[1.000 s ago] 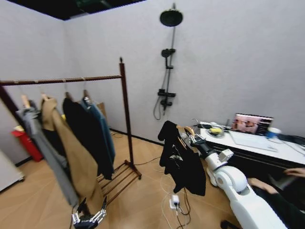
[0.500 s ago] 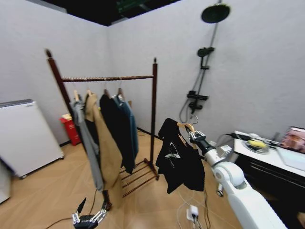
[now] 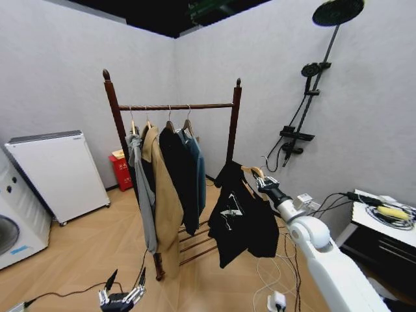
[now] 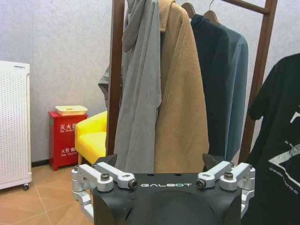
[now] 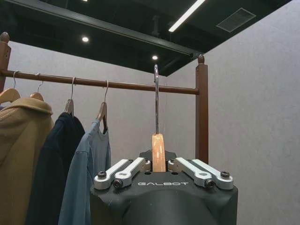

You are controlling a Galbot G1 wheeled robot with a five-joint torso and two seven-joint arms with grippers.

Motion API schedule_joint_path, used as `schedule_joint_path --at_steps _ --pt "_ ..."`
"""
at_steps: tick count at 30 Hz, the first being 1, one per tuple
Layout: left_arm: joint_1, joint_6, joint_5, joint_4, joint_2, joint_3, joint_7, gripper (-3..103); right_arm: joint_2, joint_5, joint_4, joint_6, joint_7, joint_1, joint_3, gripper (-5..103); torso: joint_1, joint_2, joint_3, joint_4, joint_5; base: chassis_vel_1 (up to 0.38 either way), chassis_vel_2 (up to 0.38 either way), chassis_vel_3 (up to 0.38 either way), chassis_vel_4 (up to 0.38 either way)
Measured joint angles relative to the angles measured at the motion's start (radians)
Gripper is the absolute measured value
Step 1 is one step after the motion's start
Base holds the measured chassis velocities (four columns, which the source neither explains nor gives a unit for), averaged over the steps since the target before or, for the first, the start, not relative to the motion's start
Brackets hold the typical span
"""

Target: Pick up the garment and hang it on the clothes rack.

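Between the jaws of our right gripper we are clamping the wooden hanger at its neck; the right wrist view shows the jaws closed on it, with its metal hook standing straight up above them. From the hanger we are holding the shirt out in the air, hanging free below and left of the gripper, just right of the rack and apart from it, well above the floor.

We are facing the rack on our left and farther away. Its rail is already carrying four garments: a grey one farthest left, a tan coat, a black coat and a teal jacket nearest the right post. These are crowding the left and middle of the rail, while a bare stretch is showing between the jacket's hanger and the right post.

We are keeping our left gripper low and near, its fingers spread apart and holding nothing. A white appliance is standing at far left, and a shower fitting is hanging on the wall at right.
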Motion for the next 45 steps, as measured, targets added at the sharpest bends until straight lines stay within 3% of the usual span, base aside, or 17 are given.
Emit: schedule_joint_path --at_steps 17,18,19,25,26,32,37,39,45 --pt "0.0 0.0 0.0 0.0 0.0 0.0 0.0 100 0.0 0.018 0.016 -0.004 0.019 0.04 -0.032 10 0.0 0.0 0.0 -0.0002 -0.0002 -0.212 0.216 0.211 -0.214" --pt "0.0 0.0 0.0 0.0 0.0 0.0 0.0 100 -0.007 0.06 0.043 -0.024 0.039 0.049 -0.029 10 0.001 0.0 0.0 0.0008 0.0002 -0.276 0.303 0.293 -0.318" --pt "0.0 0.0 0.0 0.0 0.0 0.0 0.0 100 -0.011 0.083 0.058 -0.041 0.052 0.061 -0.027 10 0.001 0.0 0.0 0.0001 0.0009 -0.285 0.302 0.293 -0.318" --pt "0.0 0.0 0.0 0.0 0.0 0.0 0.0 100 -0.044 0.154 0.072 -0.126 0.076 0.191 -0.031 10 0.002 -0.001 0.001 0.0009 -0.0001 -0.257 0.226 0.219 -0.197" --pt "0.0 0.0 0.0 0.0 0.0 0.0 0.0 100 -0.061 0.187 0.049 -0.161 0.079 0.264 -0.055 10 0.002 -0.001 0.001 0.0007 0.0001 -0.082 0.11 0.058 -0.018" --pt "0.0 0.0 0.0 0.0 0.0 0.0 0.0 100 -0.071 0.218 -0.03 -0.214 0.081 0.43 -0.15 10 -0.001 0.0 0.0 -0.0001 0.0002 -0.002 0.009 0.002 0.0" --pt "0.0 0.0 0.0 0.0 0.0 0.0 0.0 100 -0.051 0.218 -0.13 -0.224 0.077 0.61 -0.262 10 -0.001 0.0 0.0 0.0006 -0.0001 0.056 -0.074 -0.071 0.043" --pt "0.0 0.0 0.0 0.0 0.0 0.0 0.0 100 -0.008 0.204 -0.267 -0.225 0.074 0.754 -0.368 10 0.0 0.0 0.0 0.0001 -0.0004 0.0 0.0 0.0 0.0" --pt "0.0 0.0 0.0 0.0 0.0 0.0 0.0 100 0.103 0.184 -0.444 -0.243 0.059 0.893 -0.489 10 0.001 0.0 0.0 0.0004 -0.0004 0.0 0.0 0.0 0.0"
